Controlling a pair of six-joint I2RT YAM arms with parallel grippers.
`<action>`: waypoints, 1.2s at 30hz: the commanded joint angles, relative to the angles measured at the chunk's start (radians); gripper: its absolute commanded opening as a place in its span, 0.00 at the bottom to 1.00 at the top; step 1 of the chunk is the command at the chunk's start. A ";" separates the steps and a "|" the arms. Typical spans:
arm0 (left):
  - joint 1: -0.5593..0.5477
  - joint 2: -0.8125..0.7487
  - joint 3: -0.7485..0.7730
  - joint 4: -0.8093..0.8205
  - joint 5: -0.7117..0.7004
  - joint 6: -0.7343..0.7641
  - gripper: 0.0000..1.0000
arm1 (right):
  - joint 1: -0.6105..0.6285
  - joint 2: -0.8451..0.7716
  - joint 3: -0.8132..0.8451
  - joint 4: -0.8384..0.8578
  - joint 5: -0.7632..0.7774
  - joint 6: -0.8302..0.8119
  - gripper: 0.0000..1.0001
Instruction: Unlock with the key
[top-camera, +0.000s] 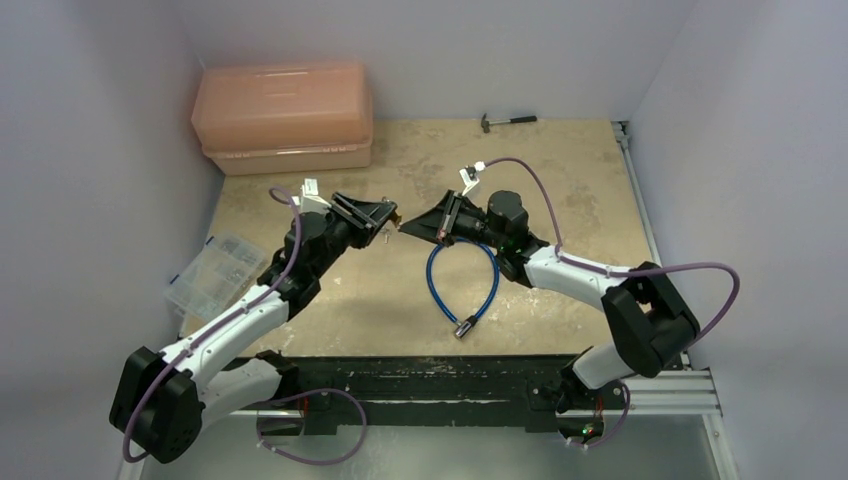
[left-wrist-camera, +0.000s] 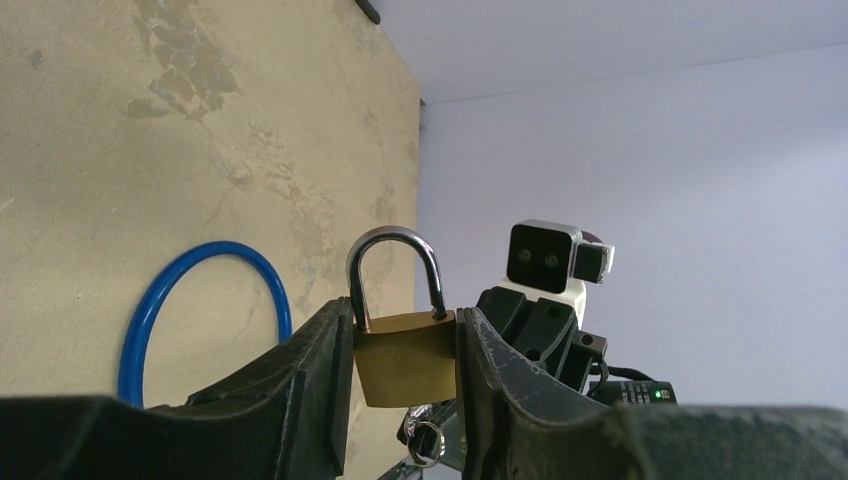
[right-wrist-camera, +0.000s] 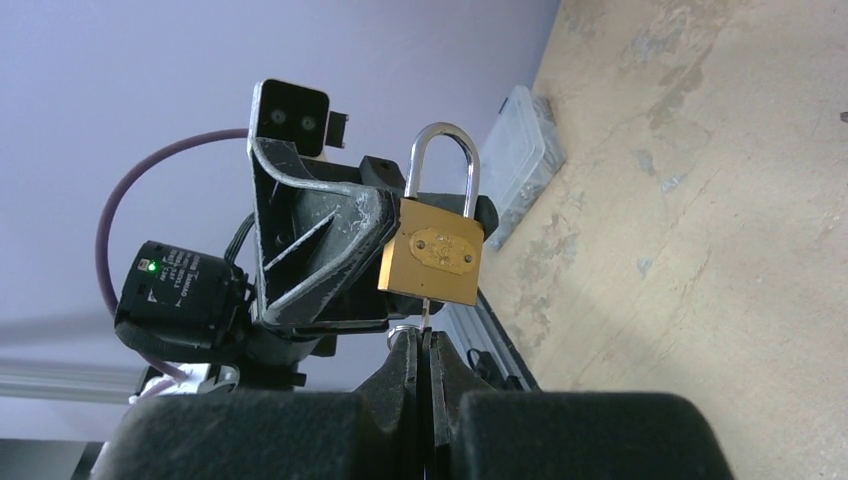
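Note:
A small brass padlock (left-wrist-camera: 405, 360) is clamped by its sides between the fingers of my left gripper (left-wrist-camera: 405, 325), held up above the table. Its silver shackle (left-wrist-camera: 393, 240) sits down in the body on both legs. From the right wrist, the padlock (right-wrist-camera: 432, 255) hangs just above my right gripper (right-wrist-camera: 426, 338), which is shut on the key (right-wrist-camera: 426, 314). The thin blade runs straight up into the lock's underside. The key ring (left-wrist-camera: 427, 440) shows below the lock. From above, the two grippers (top-camera: 378, 222) (top-camera: 418, 226) meet tip to tip at mid-table.
A blue cable loop (top-camera: 462, 285) with a silver end (top-camera: 464, 327) lies under the right arm. An orange plastic box (top-camera: 283, 118) stands at the back left, a hammer (top-camera: 508, 121) by the back wall, and a clear parts organizer (top-camera: 208, 275) at the left edge.

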 joint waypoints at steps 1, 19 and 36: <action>-0.046 -0.059 0.044 0.113 0.100 -0.021 0.00 | -0.002 -0.009 0.014 -0.069 0.038 -0.065 0.00; -0.048 0.050 0.103 -0.043 0.023 0.005 0.00 | 0.022 -0.380 0.021 -0.647 0.218 -0.669 0.73; -0.050 0.045 0.107 -0.059 0.036 -0.012 0.00 | 0.166 -0.256 0.212 -0.624 0.550 -0.690 0.71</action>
